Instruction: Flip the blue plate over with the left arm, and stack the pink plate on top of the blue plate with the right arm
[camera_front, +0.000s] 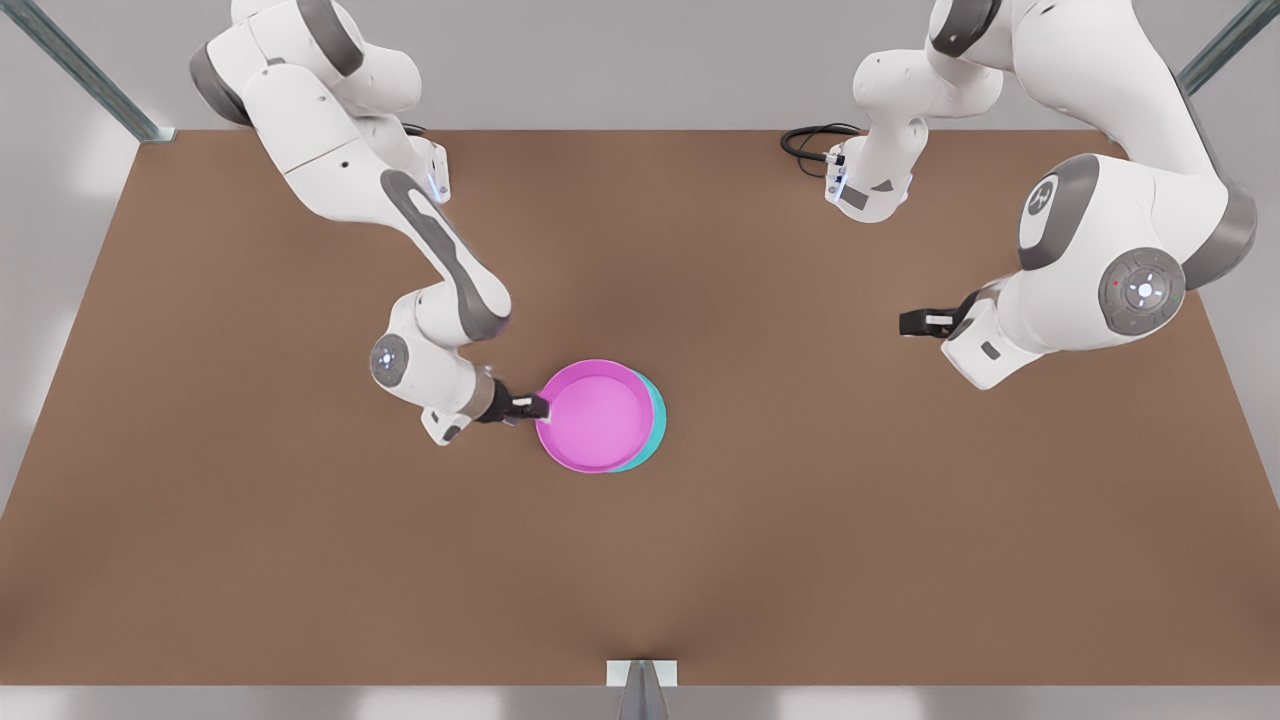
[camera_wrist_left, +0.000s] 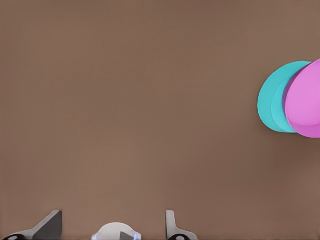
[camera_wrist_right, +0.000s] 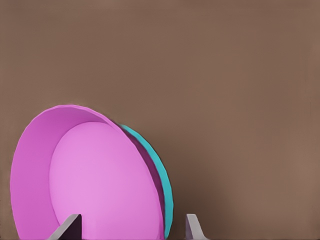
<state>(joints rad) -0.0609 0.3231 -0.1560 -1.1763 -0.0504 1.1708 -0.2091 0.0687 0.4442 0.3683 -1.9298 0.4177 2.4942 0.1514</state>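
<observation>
Pink plate (camera_front: 592, 415): lies rim-up on the blue plate (camera_front: 655, 412), near the middle of the brown surface (camera_front: 250, 560); its lighter inside faces up.
Blue plate: under the pink one, showing as a crescent on the front view's right; in the left wrist view (camera_wrist_left: 272, 97) it sticks out past the pink plate (camera_wrist_left: 306, 100).
Right arm (camera_front: 440, 260): reaches down from the front view's upper left, forearm slanting low, wrist bent toward the stack.
Right tool (camera_front: 535, 406): at the pink plate's rim on the front view's left. In the right wrist view the fingers (camera_wrist_right: 67, 227) stand apart, one in front of the plate's inside (camera_wrist_right: 100, 180) and one outside the rim beside the blue edge (camera_wrist_right: 162, 180); they seem to straddle the rim, but whether they press on it cannot be told.
Left arm (camera_front: 1110, 270): waits at the front view's right, folded, well apart from the plates.
Left tool (camera_front: 905, 322): held above bare surface, pointing toward the middle; its fingers (camera_wrist_left: 172, 227) are spread wide and hold nothing.
Surroundings: a black cable (camera_front: 810, 140) lies looped at the far edge, beside the left arm's base.
</observation>
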